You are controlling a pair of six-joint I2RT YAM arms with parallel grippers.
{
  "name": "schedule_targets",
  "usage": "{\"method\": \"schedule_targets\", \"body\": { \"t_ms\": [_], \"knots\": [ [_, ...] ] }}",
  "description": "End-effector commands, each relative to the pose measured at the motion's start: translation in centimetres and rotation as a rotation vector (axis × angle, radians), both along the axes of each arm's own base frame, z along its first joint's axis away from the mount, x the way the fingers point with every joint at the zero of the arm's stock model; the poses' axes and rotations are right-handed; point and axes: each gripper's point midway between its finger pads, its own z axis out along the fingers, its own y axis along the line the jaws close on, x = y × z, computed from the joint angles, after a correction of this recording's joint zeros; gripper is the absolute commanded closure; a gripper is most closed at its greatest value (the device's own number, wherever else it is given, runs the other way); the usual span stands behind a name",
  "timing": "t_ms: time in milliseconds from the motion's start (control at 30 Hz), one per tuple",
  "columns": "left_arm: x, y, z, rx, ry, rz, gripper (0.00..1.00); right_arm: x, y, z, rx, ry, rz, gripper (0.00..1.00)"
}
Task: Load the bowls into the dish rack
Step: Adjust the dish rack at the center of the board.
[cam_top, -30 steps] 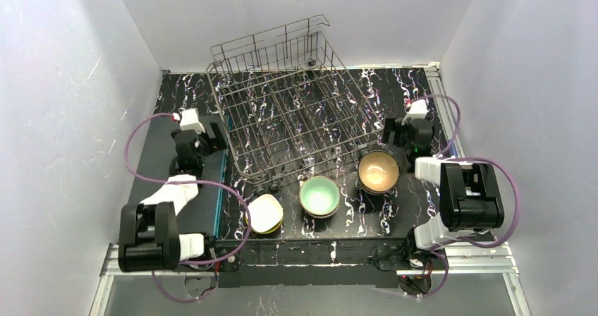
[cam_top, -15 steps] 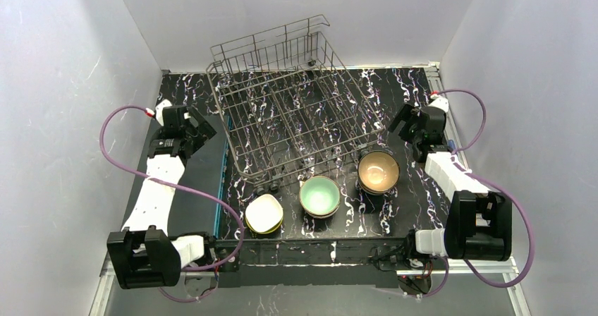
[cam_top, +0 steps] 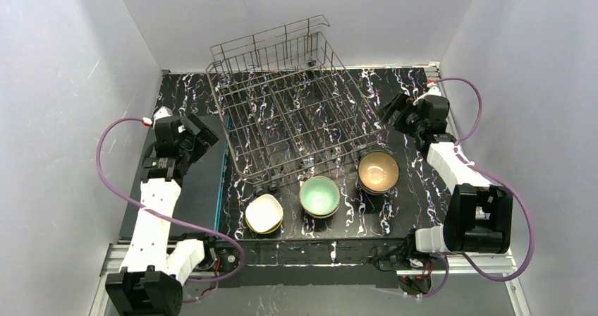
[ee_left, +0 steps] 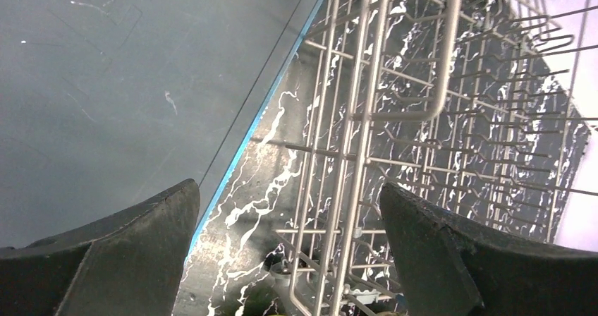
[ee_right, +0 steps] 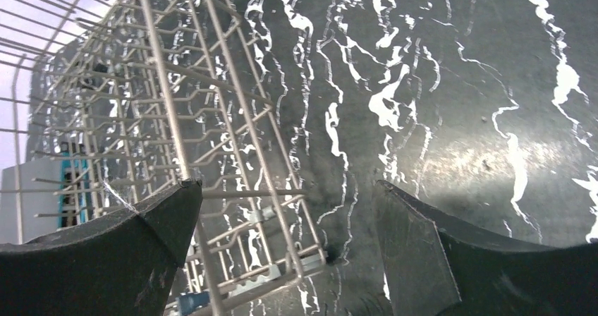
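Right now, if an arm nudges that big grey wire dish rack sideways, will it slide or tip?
Probably slide: the grey wire dish rack is broad with low sides. Its open wire grid suggests it is light for its size, and likely stiff.

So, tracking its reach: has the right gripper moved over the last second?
Yes. The right gripper has moved toward the far wall, away from the tan bowl, to beside the right corner of the dish rack.
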Motion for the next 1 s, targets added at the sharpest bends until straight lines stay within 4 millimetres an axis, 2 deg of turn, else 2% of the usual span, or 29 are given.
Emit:
{"method": "schedule_targets", "body": {
  "t_ms": [0,200,300,367,467,633,733,833,967],
  "knots": [
    [-0.5,-0.4,2.3,0.008,-0.064,-0.045,0.02,1.0,2.6,3.8,0.069,-0.074,0.126,0.01],
    [-0.4,-2.9,5.2,-0.06,-0.127,-0.177,0.02,2.1,2.6,6.7,0.053,-0.106,0.139,0.01],
    [-0.4,-4.3,5.9,-0.122,-0.152,-0.223,0.02,2.6,3.2,8.1,0.066,-0.118,0.179,0.01],
    [-0.1,-5.3,6.0,-0.17,-0.169,-0.259,0.02,3.0,3.6,8.2,0.073,-0.107,0.195,0.01],
    [0.7,-6.0,4.7,-0.217,-0.136,-0.274,0.04,3.4,4.7,7.2,0.084,-0.077,0.239,0.01],
    [1.4,-6.5,1.5,-0.272,-0.023,-0.275,0.14,3.0,6.9,3.8,0.059,0.043,0.335,0.05],
    [1.8,-6.9,-0.5,-0.314,0.043,-0.272,0.15,2.6,7.8,1.9,0.047,0.093,0.378,0.09],
    [2.1,-7.4,-2.1,-0.348,0.09,-0.281,0.15,2.3,8.2,0.1,0.053,0.137,0.403,0.14],
    [2.6,-8.1,-3.4,-0.383,0.124,-0.3,0.18,1.6,8.9,-1.2,0.082,0.175,0.442,0.3]
  ]
}}
